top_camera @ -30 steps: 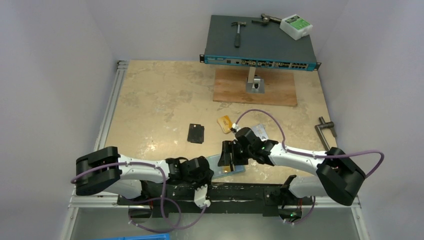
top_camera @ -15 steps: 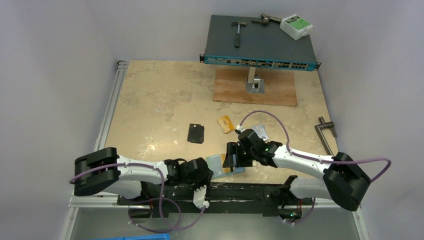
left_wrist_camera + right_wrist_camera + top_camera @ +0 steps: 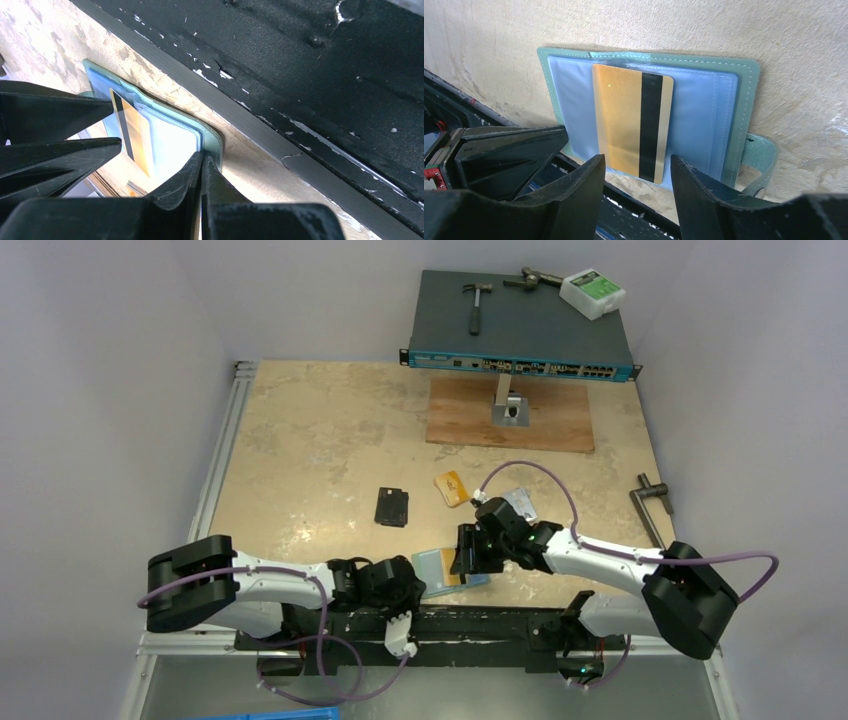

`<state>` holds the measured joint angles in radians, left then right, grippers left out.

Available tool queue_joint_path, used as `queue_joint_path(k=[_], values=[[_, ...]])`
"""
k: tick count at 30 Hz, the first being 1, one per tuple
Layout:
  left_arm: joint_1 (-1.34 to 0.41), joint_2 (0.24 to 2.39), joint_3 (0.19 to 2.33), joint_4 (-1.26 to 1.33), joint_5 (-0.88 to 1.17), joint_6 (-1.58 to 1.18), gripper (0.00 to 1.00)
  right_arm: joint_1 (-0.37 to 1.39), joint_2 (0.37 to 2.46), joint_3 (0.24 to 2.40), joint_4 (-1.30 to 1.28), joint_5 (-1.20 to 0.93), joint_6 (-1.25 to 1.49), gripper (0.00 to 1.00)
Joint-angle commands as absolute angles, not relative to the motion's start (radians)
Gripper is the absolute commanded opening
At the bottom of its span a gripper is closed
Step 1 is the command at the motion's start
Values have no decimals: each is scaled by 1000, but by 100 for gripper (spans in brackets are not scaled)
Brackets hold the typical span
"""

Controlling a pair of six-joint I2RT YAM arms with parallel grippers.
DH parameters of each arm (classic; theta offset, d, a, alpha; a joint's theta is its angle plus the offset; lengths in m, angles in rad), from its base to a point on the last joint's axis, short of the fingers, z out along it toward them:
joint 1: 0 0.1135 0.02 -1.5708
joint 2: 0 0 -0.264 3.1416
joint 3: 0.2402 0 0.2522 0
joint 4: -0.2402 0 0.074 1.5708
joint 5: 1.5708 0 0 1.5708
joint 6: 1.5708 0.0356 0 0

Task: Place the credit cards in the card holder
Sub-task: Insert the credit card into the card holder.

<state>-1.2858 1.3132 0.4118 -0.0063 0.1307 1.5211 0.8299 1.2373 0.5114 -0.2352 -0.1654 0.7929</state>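
so, biggest first: on the table (image 3: 300, 440) the card holder (image 3: 744, 100) lies flat and opened out directly below the right gripper (image 3: 636, 165), pale blue lining up, snap tab off to that gripper's right; a gold card (image 3: 624, 125) with a black stripe sits on the lining, its far end lies in plain view on top, its near end sits between the right fingers (image 3: 574, 195); I'd call that one not in yet; out beyond the right gripper, an orange card (image 3: 450, 487) and a silver-grey card (image 3: 518, 502) lie loose, well apart from the holder; can't tell if the silver one is a single card or a few; so my read is barely started, one card to push home and at least two to fetch

poses: the right arm (image 3: 600, 555) stretches in low from the right, wrist tipped down at the holder; its jaws stand apart, straddling the gold card's near end, right by its long edges; honestly can't tell whether they pinch it or just flank it; the left arm (image 3: 280, 580) comes in low from the left; the left gripper (image 3: 201, 162) is clamped fully together with nothing visible between the jaws, tips resting at the holder's edge, just beside the right gripper; my guess is it's pinning the holder down
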Motion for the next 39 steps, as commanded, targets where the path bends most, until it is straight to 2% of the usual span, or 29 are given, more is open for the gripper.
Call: queue_joint_path(k=[1, 11, 19, 28, 39], values=[[-1293, 1323, 369, -140, 150, 1525, 0, 808, 1233, 548, -280, -90, 793, 51], [-1293, 1322, 369, -144, 149, 1535, 0, 764, 1265, 625, -285, -82, 743, 51], [-1294, 1320, 367, -144, 151, 1538, 0, 765, 1336, 704, -258, -4, 717, 38], [-1295, 1324, 369, -144, 150, 1541, 0, 769, 1474, 770, -177, 10, 691, 32], [-1294, 1325, 372, -145, 156, 1546, 0, 821, 1527, 792, -155, 3, 693, 28]])
